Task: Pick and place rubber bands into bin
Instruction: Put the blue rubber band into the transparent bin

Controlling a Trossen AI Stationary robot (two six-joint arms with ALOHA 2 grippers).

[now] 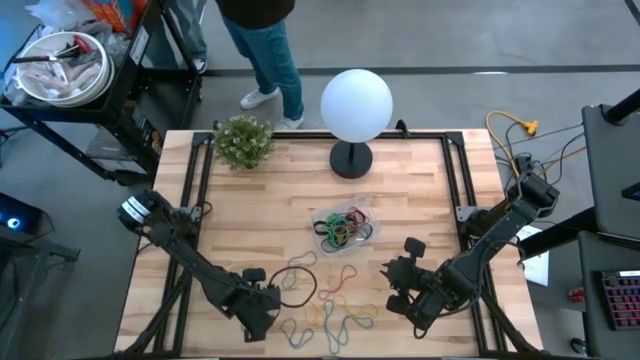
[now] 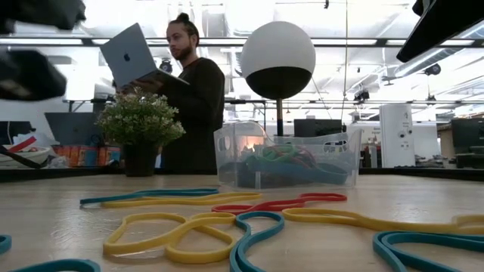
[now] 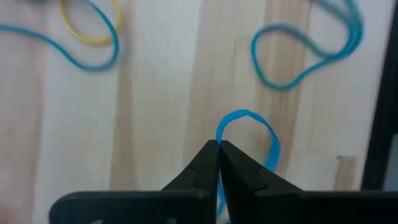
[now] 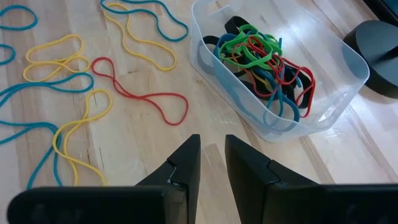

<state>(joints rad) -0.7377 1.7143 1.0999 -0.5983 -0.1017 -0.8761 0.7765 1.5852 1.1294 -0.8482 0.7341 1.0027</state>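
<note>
My left gripper [image 3: 219, 146], near the table's near edge [image 1: 262, 305], is shut on a blue rubber band [image 3: 249, 116]. More loose rubber bands [image 1: 330, 300], yellow, blue and red [image 4: 140, 93], lie flat on the wood between the two grippers [image 2: 280, 204]. The bin [image 4: 348, 59], a clear shallow tray at mid-table [image 1: 372, 222], holds a tangle of green, red, blue and black bands [image 4: 261, 56]. My right gripper [image 4: 212, 146] is open and hovers near the near-right of the bin [image 1: 400, 290], with nothing between its fingers. My left gripper pinches the blue rubber band between its two fingertips, coming from above and pointing down at the table. A small loop of the band [image 3: 219, 132] stands out past the fingertips. Whether the rest of the band is off the wood, I cannot tell.
A white globe lamp [image 1: 356, 103] stands on its dark base [image 1: 350, 158] behind the bin. A potted plant [image 1: 243, 140] sits at the far left. A person with a laptop [image 2: 189, 98] stands beyond the far edge. A yellow cable [image 1: 510, 130] lies off the far-right corner.
</note>
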